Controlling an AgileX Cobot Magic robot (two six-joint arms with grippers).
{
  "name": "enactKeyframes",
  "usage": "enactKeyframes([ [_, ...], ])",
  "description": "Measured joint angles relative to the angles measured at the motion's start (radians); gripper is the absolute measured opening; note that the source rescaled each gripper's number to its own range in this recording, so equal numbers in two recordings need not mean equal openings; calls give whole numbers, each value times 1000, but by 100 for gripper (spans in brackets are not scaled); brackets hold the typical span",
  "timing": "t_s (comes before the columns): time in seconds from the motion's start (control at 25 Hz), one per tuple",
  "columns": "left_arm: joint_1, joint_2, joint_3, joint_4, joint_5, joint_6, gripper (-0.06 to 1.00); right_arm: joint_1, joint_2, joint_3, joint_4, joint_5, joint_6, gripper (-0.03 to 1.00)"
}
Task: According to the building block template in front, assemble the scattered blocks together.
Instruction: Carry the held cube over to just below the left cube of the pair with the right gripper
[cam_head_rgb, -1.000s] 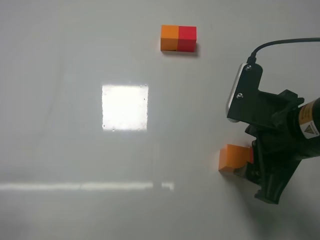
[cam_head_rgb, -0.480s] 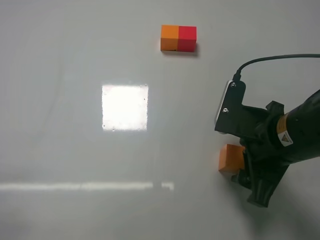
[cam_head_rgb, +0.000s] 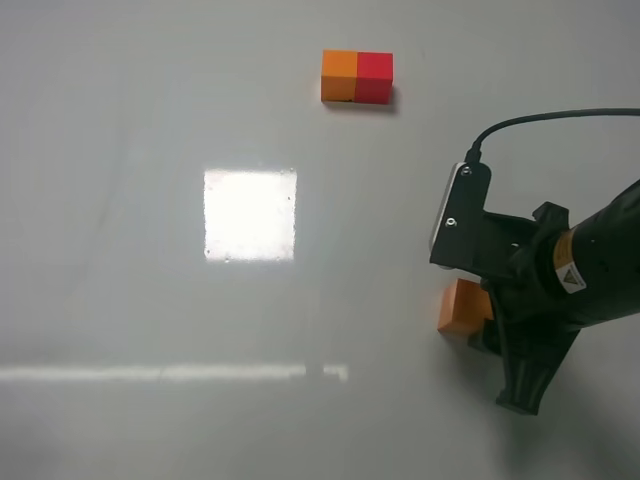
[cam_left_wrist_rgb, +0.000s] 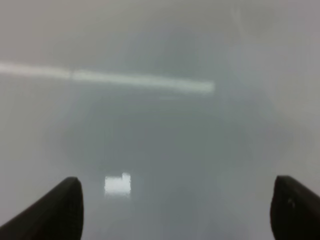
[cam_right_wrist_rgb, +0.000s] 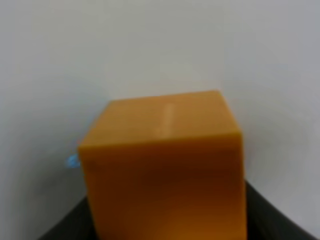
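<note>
Over the last second the right arm has come down a little over the matte orange cube (cam_head_rgb: 460, 305) near the right edge of the pale grey desk (cam_head_rgb: 150, 250). In the last half second the cube has crept a little toward the far edge, with a shadow now under its near side. In the right wrist view the cube fills the frame with dark fingers (cam_right_wrist_rgb: 272, 212) pressed at its lower corners, so we judge the right gripper (cam_head_rgb: 495, 322) to be clenched on it and not yet lifting. A sliver of red that showed beside the cube a second ago is now covered by the arm, so we cannot place the plain red cube. The small orange-and-red template bar (cam_head_rgb: 357, 77) has not moved from its spot toward the far edge. The left gripper (cam_left_wrist_rgb: 177, 192) hangs released, holding nothing. The pick looks secured, but the joining has not yet begun.
</note>
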Motion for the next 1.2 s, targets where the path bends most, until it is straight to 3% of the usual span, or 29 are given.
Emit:
enactKeyframes([
  [0.24, 0, 0, 0, 0, 0, 0, 0, 0, 0, -2, 0, 3, -2, 1],
  [0.4, 0, 0, 0, 0, 0, 0, 0, 5, 7, -33, 12, 76, -43, 1],
  [0.52, 0, 0, 0, 0, 0, 0, 0, 42, 11, -99, 19, 141, -97, 1],
  [0.8, 0, 0, 0, 0, 0, 0, 0, 160, 60, -249, -6, 183, -134, 1],
  [1.2, 0, 0, 0, 0, 0, 0, 0, 166, 309, -489, -26, 214, -206, 1],
])
